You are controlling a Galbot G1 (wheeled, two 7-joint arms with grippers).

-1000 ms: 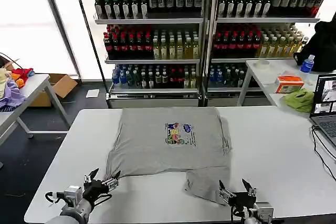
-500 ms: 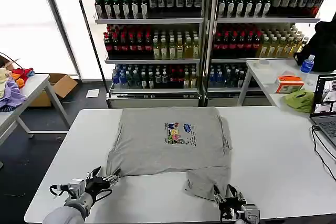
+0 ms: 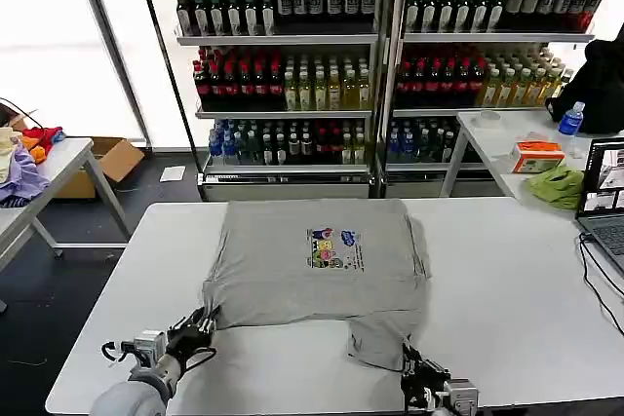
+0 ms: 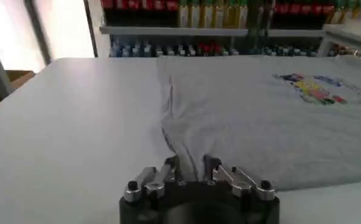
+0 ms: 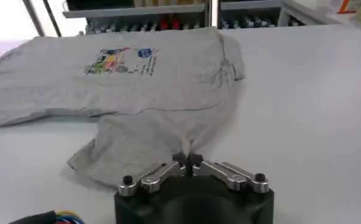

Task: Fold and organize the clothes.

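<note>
On white table [image 3: 507,309], light grey cotton shirt with small multicolour chest print [image 3: 317,260] spread flat, unfolded apart from rumpled near hem, left end effector [image 4: 191,172] narrowed around near-left corner, right end effector [image 5: 187,159] pinched on near-right hem, folding judged barely begun.

No legible text anywhere, small multicolour chest print [image 3: 334,248] on the light grey cotton shirt [image 3: 292,270] too small to read, labels on the shelved drink bottles [image 3: 283,85] unreadable, orange box [image 3: 537,156] lettering indistinct
</note>
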